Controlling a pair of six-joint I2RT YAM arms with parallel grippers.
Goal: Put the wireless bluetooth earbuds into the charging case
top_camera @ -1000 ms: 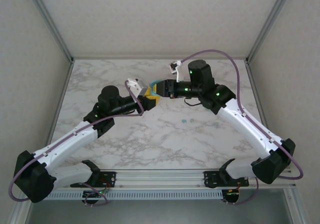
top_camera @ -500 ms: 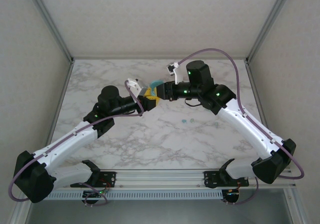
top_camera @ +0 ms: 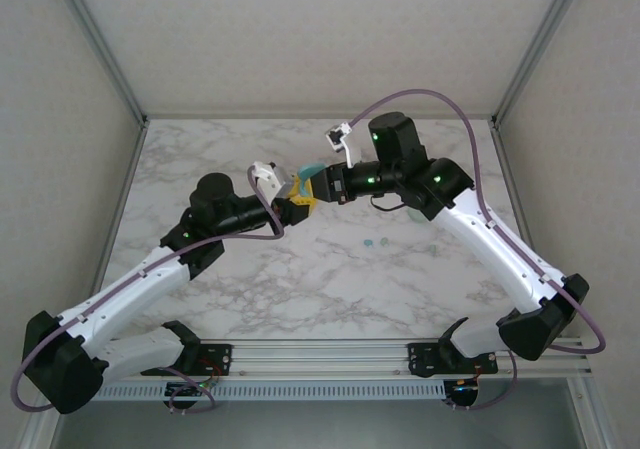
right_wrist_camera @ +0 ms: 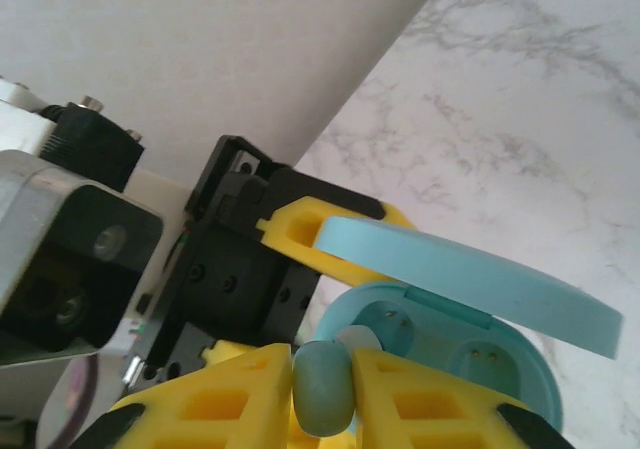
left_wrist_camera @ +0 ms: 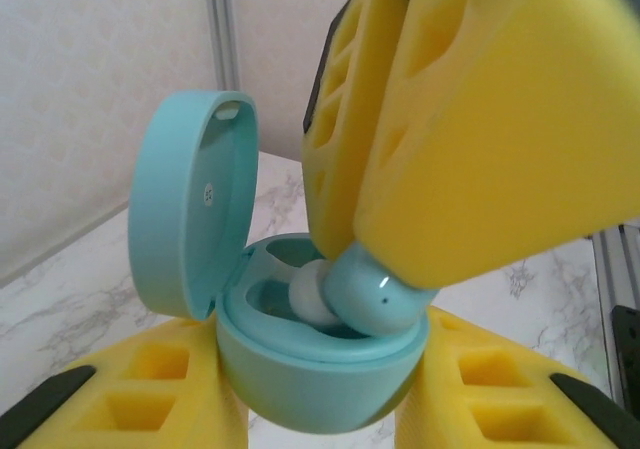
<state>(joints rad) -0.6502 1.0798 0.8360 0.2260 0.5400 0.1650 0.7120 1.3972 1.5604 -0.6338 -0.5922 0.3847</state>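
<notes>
Marble table [top_camera: 250,289] spreads below both arms, whose ends meet toward 12 o'clock of its middle. The left gripper [left_wrist_camera: 310,424] has its jaws clamped on the charging case [left_wrist_camera: 320,369], lid up at 10 o'clock, while the right gripper [right_wrist_camera: 322,399] pinches one of the wireless bluetooth earbuds [left_wrist_camera: 365,294] against the cup's rim from 2 o'clock. Seating it well likely means holding the case steady, tipping the pale tip into the nearer well and pressing gently before release; loose buds [top_camera: 375,240] lie near 4 o'clock.

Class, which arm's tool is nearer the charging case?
Left. The left tool clamps the charging case between its fingers. The right tool sits just above the case's open wells, pinching an earbud.
</notes>
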